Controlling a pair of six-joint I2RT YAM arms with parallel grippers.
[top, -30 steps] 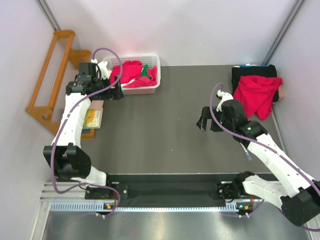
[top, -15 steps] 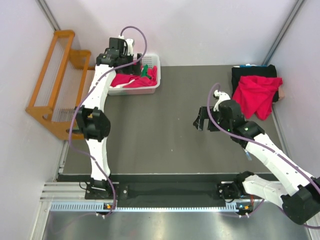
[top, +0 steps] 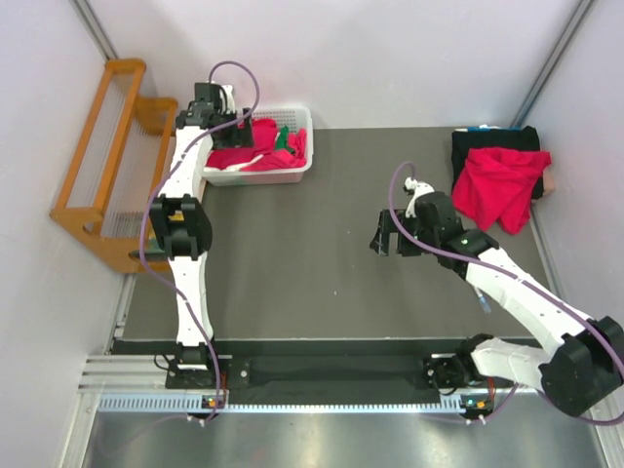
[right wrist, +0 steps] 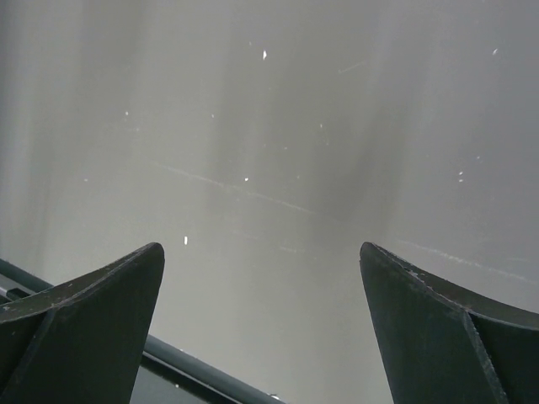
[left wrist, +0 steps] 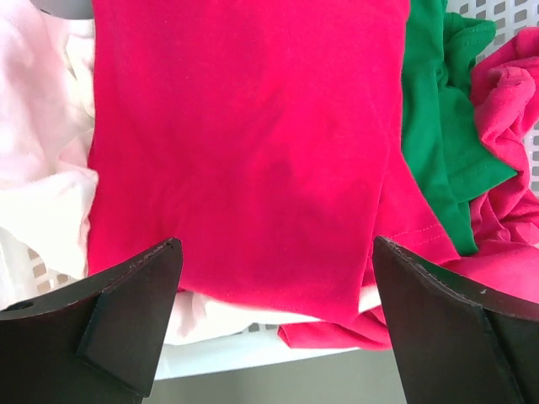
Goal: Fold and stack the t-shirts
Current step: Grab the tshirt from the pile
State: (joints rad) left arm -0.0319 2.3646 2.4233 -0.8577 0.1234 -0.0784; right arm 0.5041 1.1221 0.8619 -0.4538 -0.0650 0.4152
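Left arm stretched to the far-left corner of the table (top: 312, 253); left end effector (left wrist: 276, 246) with fingers spread wide, hanging over a white basket (top: 278, 176), holding nothing. Directly beneath it: crimson t-shirt (left wrist: 244, 143) lying flat across the heap, white cloth (left wrist: 42, 177) on one side, green cloth (left wrist: 442, 126) on the other, more red fabric beyond. Mid-right: right end effector (top: 387, 241) likewise spread apart, empty, above the table surface. Far-right edge: second t-shirt (top: 499, 185), crumpled, partly atop a black item (top: 487, 139).
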